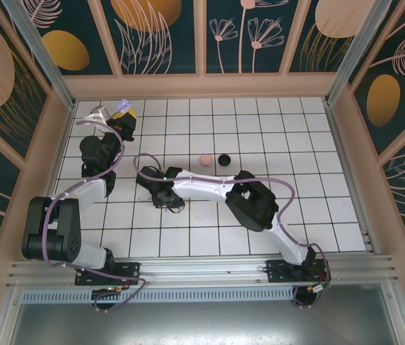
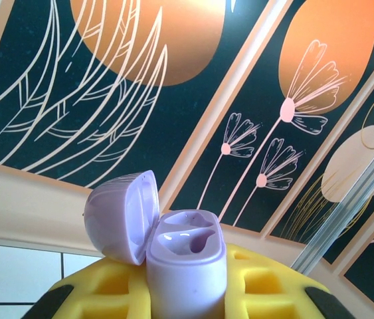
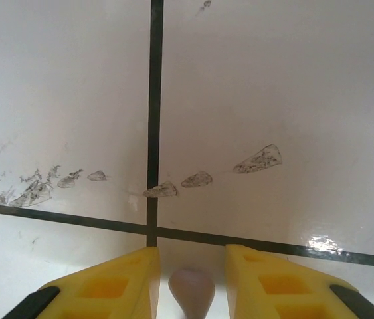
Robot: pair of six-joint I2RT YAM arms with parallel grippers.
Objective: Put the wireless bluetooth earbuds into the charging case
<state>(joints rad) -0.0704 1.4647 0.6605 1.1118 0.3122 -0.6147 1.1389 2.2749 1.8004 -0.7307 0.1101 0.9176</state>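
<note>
Earbud (image 3: pixel 191 292), pale purple and a little blurred, sits in the gap between the two yellow fingers (image 3: pixel 120 286) of the right gripper (image 3: pixel 191 256), with its rounded tip pointing away from the camera. A thin space shows on each side of it, so I cannot tell if the pads really press it. This gripper is low over the white tiled table (image 3: pixel 273 80), just near a crossing of dark grout lines and some grey scuff marks. The left gripper (image 2: pixel 187 282) is closed around the base of a purple charging case (image 2: pixel 187 256) and holds it upright, raised at the far left of the table. The lid (image 2: pixel 123 212) is swung open to the left, and both sockets are empty. A pink case (image 1: pixel 206 159) and a black case (image 1: pixel 224 159) lie side by side, beyond the right gripper.
</note>
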